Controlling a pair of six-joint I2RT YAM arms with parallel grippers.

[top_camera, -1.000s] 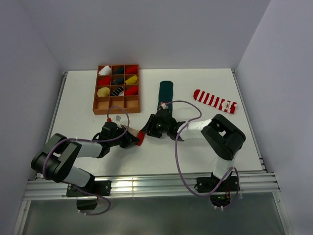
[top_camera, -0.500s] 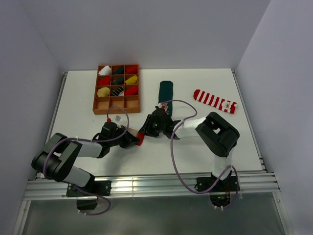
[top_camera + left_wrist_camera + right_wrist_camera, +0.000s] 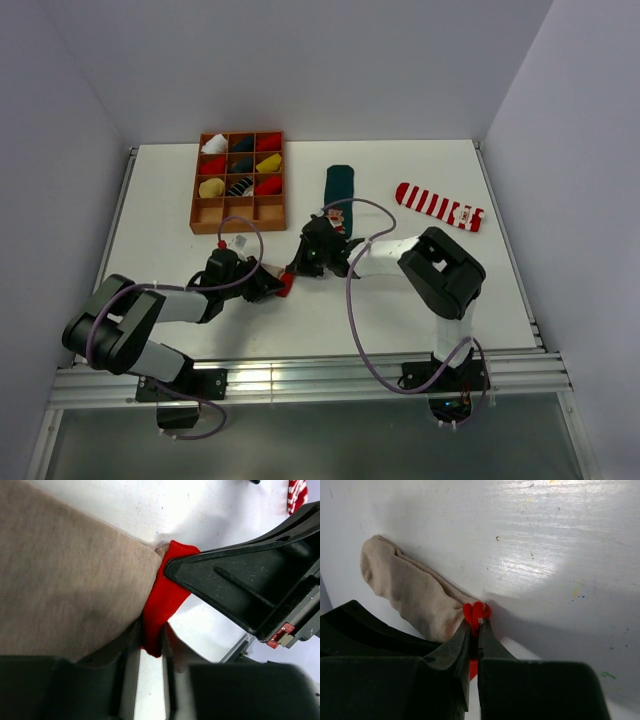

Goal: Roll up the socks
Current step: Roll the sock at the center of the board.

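Right gripper (image 3: 475, 630) has its two fingers pressed together on the red toe (image 3: 167, 595) of the beige sock (image 3: 410, 595). Left gripper (image 3: 150, 645) faces it from the other side, fingers drawn nearly together with the tip of that same toe between them, but it is opening to let go of the sock. The two black pincers sit almost nose to nose.

White table (image 3: 400, 300) fills the overhead view. Grey walls fence it at the left, back and right, and a metal rail runs along the near edge where both arms are bolted. Orange tray (image 3: 196, 215) of square compartments stands at the back left, with rolled bundles (image 3: 212, 187) in its rear rows. Striped sock (image 3: 438, 205) lies flat at the back right, well apart from the arms. Dark green sock (image 3: 338, 185) lies flat at the back centre, its near end just beside the right arm's wrist.

The beige sock lies a little left of centre, toward the near edge, its tan body stretching away from the pinched toe. Holding the toe in the right gripper looks like the start of a roll, since a firm grip on the end gives something to turn the fabric around. Bare table opens to the right and toward the near side, and the green sock behind is the nearest thing to avoid
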